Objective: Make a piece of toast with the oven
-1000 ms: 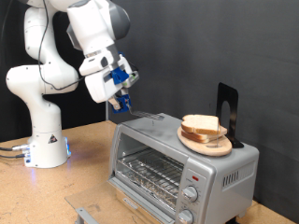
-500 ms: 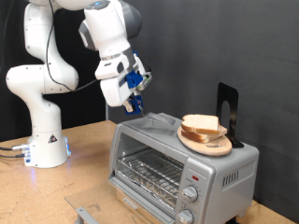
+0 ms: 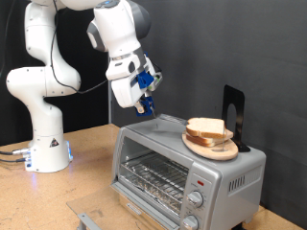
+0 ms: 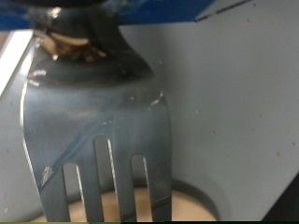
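The silver-grey oven (image 3: 168, 165) stands at the exterior view's lower right with its glass door open and the wire rack showing inside. A round wooden plate (image 3: 209, 147) on its roof carries two bread slices, and the lower one looks like the piece of toast (image 3: 204, 126). My gripper (image 3: 146, 92) hangs above the oven's far left corner, left of the plate, shut on a metal fork (image 3: 150, 107) whose tines point right, towards the bread. In the wrist view the fork (image 4: 98, 121) fills the frame, with a pale tan edge of the plate or bread (image 4: 112, 207) just past the tines.
A black upright stand (image 3: 233, 113) rises behind the plate on the oven. The oven's two round knobs (image 3: 196, 199) sit at its front right. The open oven door's metal handle shows in front. The arm's white base (image 3: 43, 144) stands at the left.
The gripper with the fork has swung towards the exterior view's right, from beside the oven's left edge to over its roof, nearer the plate. Bread and oven stay put.
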You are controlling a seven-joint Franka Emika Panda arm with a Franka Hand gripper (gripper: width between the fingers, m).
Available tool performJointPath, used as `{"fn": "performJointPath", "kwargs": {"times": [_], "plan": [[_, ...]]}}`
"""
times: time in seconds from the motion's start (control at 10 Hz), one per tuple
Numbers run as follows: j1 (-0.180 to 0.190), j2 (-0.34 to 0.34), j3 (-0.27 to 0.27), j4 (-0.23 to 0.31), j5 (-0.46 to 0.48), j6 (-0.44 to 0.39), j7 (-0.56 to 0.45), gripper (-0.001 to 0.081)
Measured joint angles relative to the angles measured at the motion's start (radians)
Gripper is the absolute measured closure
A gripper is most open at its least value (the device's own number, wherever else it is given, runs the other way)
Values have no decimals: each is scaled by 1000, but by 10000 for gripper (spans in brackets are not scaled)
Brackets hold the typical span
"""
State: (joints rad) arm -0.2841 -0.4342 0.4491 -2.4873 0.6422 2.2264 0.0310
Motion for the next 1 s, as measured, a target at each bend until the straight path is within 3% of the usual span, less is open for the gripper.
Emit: {"fn": "performJointPath", "kwargs": {"times": [0.5,1.0], "plan": [[-5,46,0,31,-4,0,40,337],[-5,48,-6,29,21,20,-10,337]]}}
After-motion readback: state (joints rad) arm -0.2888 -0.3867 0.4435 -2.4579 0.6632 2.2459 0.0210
